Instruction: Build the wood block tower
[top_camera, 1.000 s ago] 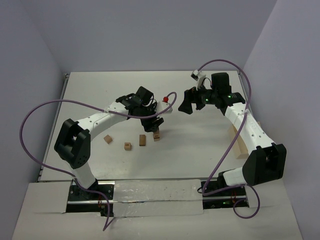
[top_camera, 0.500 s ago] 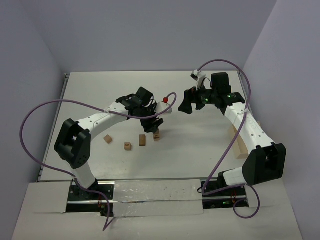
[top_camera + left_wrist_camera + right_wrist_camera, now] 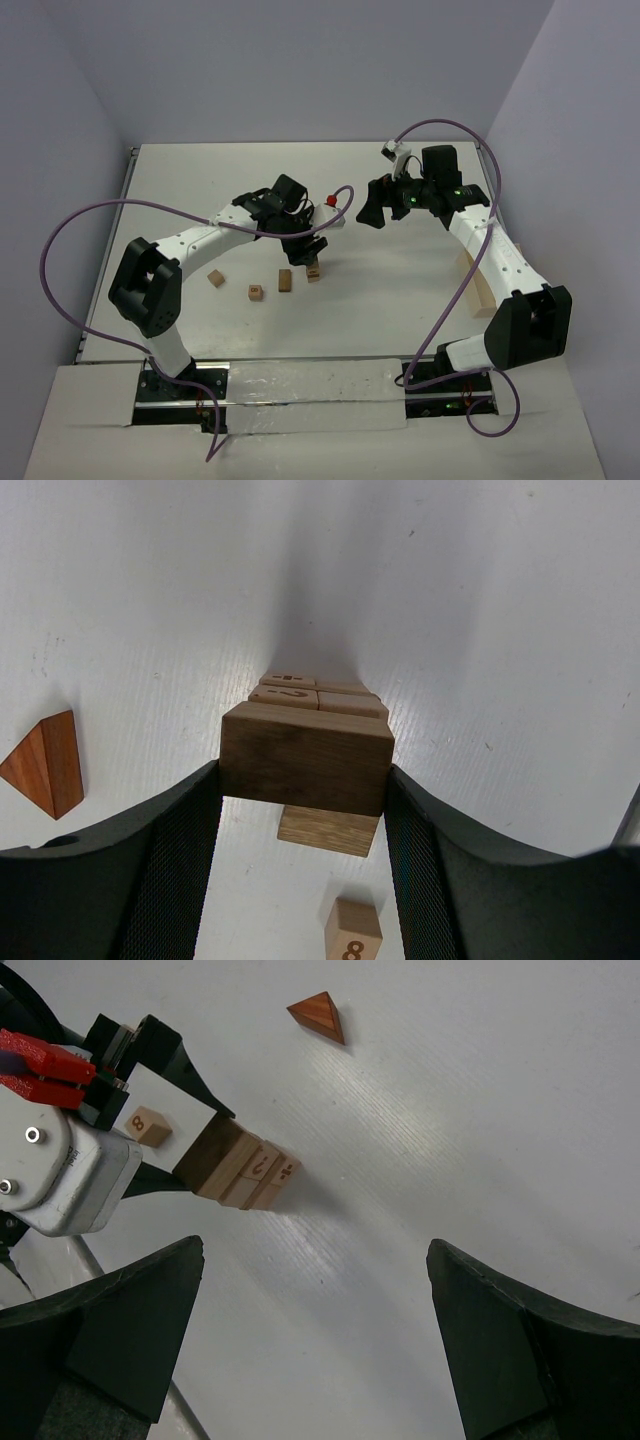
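The left hand (image 3: 303, 780) clamped a dark block (image 3: 300, 752) atop the wood block tower (image 3: 318, 698). The right hand (image 3: 315, 1255) gaped empty.

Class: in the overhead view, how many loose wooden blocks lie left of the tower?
3: nearest block, middle block, leftmost block. The left arm may hide others.

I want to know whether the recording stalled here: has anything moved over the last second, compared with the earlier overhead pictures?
Nothing visibly changed. The left gripper stays shut on the dark brick at the top of the wood block tower. The right gripper stays open and apart from it, and the loose blocks lie where they were.
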You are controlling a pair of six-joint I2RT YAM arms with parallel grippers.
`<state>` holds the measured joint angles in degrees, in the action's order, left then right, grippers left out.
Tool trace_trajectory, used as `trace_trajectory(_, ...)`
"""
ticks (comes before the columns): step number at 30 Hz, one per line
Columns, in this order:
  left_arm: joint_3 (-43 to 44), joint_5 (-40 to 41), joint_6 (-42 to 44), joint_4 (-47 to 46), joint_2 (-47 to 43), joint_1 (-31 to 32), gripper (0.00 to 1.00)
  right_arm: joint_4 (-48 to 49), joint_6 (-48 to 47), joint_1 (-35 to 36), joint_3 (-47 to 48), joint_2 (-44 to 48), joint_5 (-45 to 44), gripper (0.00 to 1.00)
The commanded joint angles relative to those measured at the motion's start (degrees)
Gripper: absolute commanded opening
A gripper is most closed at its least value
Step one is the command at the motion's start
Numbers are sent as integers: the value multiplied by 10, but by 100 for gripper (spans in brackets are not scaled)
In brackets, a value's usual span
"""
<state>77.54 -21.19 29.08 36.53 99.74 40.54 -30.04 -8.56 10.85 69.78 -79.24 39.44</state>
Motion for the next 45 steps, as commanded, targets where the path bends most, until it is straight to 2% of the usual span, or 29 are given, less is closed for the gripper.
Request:
trace_trajectory(1,9,-2,-6,-22,-14,6,58,6,4,-4,27,1,1,100)
trace_trajectory(36,5,4,-4,-30,5,6,71,6,2,-5,25,1,2,100)
trace_trajectory(45,4,3,-4,-30,5,7,79,6,2,-4,24,2,2,100)
